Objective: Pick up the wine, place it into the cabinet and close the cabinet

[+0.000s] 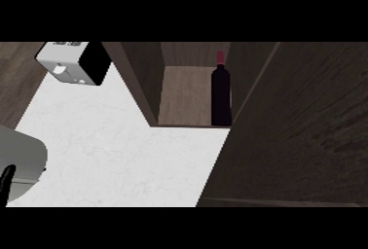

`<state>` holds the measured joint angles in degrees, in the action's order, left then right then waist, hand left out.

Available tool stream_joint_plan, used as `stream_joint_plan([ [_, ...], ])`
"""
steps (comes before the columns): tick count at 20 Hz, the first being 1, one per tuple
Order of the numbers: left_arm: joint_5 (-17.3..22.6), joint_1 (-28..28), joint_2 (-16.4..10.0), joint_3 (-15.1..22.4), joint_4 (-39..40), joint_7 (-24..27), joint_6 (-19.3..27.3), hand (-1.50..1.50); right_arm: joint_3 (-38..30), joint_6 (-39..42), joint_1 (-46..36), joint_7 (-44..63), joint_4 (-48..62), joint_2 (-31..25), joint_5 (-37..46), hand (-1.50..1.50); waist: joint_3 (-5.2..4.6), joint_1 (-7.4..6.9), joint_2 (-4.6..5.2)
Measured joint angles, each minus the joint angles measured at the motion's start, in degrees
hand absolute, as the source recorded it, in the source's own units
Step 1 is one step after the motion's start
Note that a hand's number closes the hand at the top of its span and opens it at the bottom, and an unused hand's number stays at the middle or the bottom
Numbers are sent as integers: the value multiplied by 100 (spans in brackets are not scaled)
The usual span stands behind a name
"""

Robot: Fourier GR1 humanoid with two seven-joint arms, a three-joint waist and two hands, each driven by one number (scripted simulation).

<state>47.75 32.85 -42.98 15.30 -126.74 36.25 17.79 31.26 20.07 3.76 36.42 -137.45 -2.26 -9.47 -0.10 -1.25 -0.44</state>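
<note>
The wine bottle (221,97), dark with a red cap, stands upright inside the open cabinet (183,95), against its right wall near the front edge. The cabinet's dark wood door (302,131) is swung open and fills the right side of the view. At the lower left edge, only a sliver of my left hand (7,181) shows beside its grey forearm (22,160). Its one visible finger points straight up, far from the bottle, and it holds nothing. My right hand does not show anywhere.
A white and black appliance (72,61) sits at the back left of the white marble counter (122,155). The cabinet's left wall (137,80) juts out over the counter. Dark wood borders the counter at the far left.
</note>
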Motion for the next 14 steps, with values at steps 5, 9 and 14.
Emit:
stream_joint_plan([
  [5,272,498,-161,-639,-21,85,-577,-150,827,-820,-920,262,116,155,978,150,-3,-22,-2],
  [9,477,854,-255,-1124,-55,68,-1044,-150,1236,-1595,-1788,319,631,197,1440,150,-1,-46,3],
  [14,760,1076,-308,-1664,-102,-72,-1482,-150,980,-2355,-3101,358,1592,216,1294,150,-1,-85,24],
])
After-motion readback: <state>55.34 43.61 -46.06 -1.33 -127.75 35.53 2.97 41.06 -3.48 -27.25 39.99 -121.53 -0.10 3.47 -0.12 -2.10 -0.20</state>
